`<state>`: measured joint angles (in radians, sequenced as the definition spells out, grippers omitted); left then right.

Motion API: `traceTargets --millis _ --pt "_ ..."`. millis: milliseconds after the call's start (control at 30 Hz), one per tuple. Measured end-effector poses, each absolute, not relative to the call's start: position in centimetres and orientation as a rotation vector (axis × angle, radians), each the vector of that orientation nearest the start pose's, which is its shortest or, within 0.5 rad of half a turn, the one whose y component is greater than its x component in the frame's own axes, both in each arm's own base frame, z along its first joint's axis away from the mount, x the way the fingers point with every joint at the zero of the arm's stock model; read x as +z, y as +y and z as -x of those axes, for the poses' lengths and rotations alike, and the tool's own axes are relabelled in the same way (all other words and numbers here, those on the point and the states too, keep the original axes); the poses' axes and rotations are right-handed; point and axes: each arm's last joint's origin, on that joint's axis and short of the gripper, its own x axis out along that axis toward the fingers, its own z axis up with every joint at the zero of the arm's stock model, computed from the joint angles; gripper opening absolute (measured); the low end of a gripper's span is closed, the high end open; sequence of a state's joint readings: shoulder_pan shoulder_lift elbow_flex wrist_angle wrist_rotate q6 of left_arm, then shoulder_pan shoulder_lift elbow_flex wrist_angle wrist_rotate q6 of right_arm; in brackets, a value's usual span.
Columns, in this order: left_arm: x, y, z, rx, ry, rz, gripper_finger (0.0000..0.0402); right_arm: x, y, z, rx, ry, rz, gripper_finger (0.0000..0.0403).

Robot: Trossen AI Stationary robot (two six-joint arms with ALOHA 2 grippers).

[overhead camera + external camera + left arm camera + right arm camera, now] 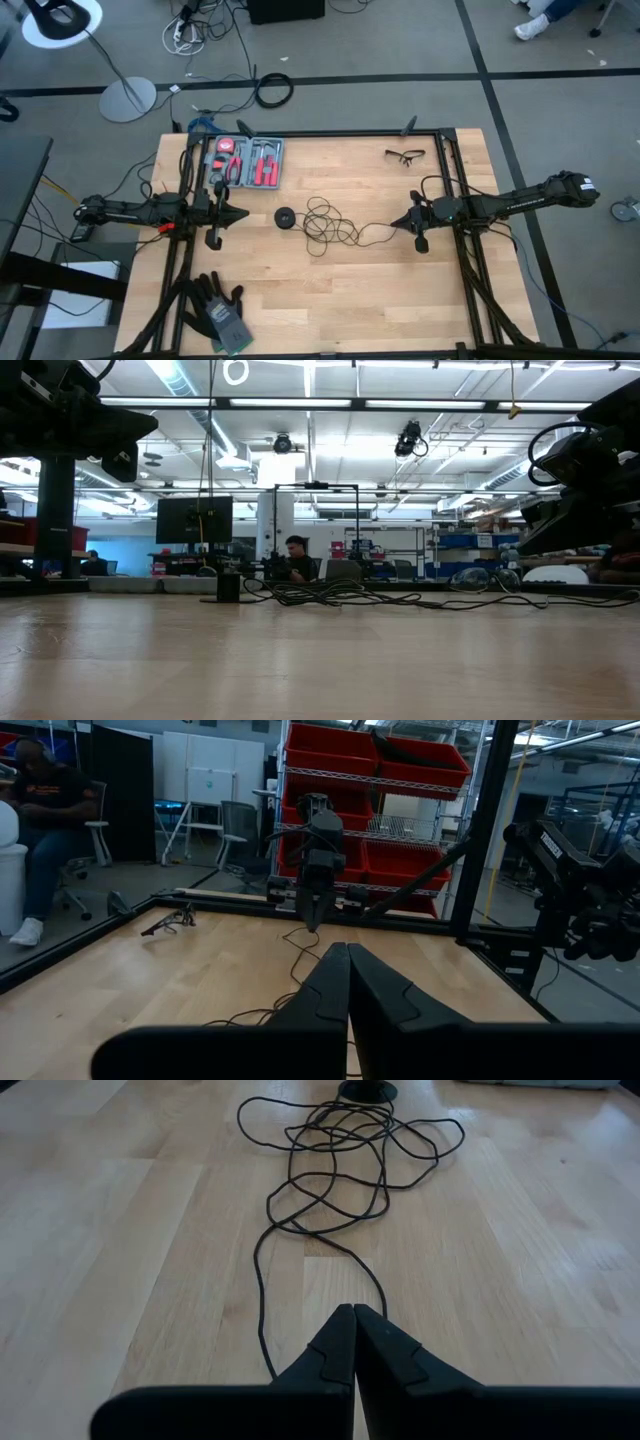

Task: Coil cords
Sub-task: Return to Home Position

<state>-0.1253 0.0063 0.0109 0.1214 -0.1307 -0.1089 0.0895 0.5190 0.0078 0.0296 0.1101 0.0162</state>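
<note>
The thin black cord (325, 222) lies in a loose tangle on the middle of the wooden table. Its round black puck (285, 217) rests flat at the tangle's left. One strand (262, 1290) trails from the tangle (340, 1160) toward the right arm and passes below its fingers. My right gripper (403, 222) is shut and points at the tangle from the right, above the tabletop (354, 1312). My left gripper (243, 214) is shut and sits left of the puck, held level above the table (348, 955). In the low view the cord (320, 596) lies flat on the wood.
A grey tool tray (250, 162) with red-handled pliers stands at the far left. Safety glasses (404, 155) lie at the far right. Dark gloves (218, 308) lie at the near left corner. Black frame rails (455, 180) run along the table's sides.
</note>
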Motion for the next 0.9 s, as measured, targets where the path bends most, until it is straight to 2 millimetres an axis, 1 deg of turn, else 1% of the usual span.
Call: traceTargets --millis 233,900 --pt "17.84 -0.83 -9.61 -0.001 -0.125 0.125 0.0008 12.22 0.75 -11.91 -0.024 0.479 0.032 0.0011" --pt "17.84 -0.83 -9.61 -0.001 -0.125 0.125 0.0008 12.21 0.75 -11.91 -0.024 0.479 0.032 0.0011"
